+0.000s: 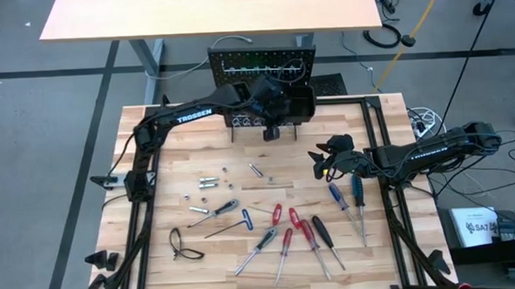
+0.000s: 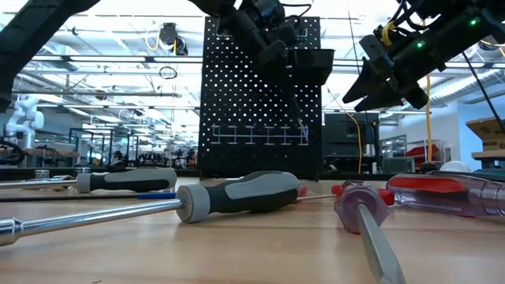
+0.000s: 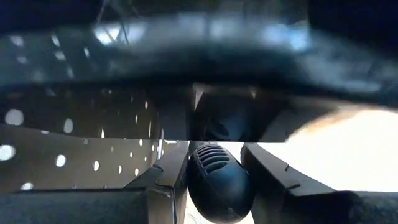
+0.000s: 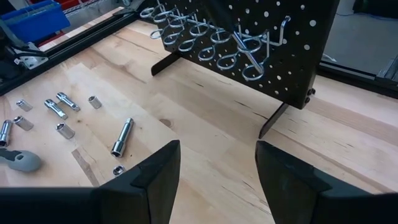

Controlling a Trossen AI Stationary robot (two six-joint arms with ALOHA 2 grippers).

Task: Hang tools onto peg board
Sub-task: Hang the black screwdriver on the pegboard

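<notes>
The left claw (image 1: pixel 272 131) gripped a dark tool handle (image 3: pixel 214 180) up against the peg board (image 2: pixel 260 95) at the counter's far edge. Guiding the shaft squarely through a ring of the hook rail (image 2: pixel 256 136) seemed key. The right claw (image 4: pixel 217 168) hovered open, empty, near the counter's right edge.

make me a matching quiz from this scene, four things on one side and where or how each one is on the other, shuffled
Things:
1. left gripper
2. right gripper
3. peg board
4. silver sockets

States:
A. lying loose on the table's left half
B. open, empty, above the table right of centre
C. upright at the table's far edge
D. shut on a dark tool handle by the board

Pairs: 1-D, 2-B, 3-C, 4-A
</notes>
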